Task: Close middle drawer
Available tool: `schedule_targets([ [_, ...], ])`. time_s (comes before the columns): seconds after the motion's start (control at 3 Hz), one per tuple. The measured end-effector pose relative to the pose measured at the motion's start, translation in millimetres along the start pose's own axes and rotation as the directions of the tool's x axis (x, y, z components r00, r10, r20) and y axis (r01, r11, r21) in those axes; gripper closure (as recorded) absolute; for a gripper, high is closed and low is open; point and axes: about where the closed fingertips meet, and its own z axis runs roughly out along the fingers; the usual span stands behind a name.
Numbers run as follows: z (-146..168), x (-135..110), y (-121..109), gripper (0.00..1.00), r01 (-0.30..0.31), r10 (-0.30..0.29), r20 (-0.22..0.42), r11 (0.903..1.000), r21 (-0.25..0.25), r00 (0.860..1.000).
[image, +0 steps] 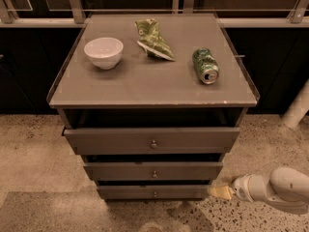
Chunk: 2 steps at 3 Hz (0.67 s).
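Observation:
The grey-brown cabinet (231, 98) has three drawers. The middle drawer (120, 171), with a small round knob (154, 174), stands slightly out from the cabinet, less far than the top drawer (111, 140) above it. The lowest drawer (125, 192) sits just below. My gripper (218, 192) is low at the right, with its pale tip beside the right end of the lowest drawer front, just below the middle drawer's right corner. The white arm (282, 190) runs off to the right.
On the cabinet top are a white bowl (103, 52), a green crumpled bag (152, 39) and a green can (205, 65) lying on its side. Speckled floor (34, 144) surrounds the cabinet. Dark cabinets and a rail stand behind. A white post (297, 108) is at the right.

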Motion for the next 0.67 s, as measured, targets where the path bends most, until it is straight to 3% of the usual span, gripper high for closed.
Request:
schedule_targets([
  [0.33,0.0,0.0,0.0,0.00,0.000,0.000,0.000,1.0000,0.000,1.000],
  [0.67,0.0,0.0,0.0,0.00,0.000,0.000,0.000,1.0000,0.000,1.000],
])
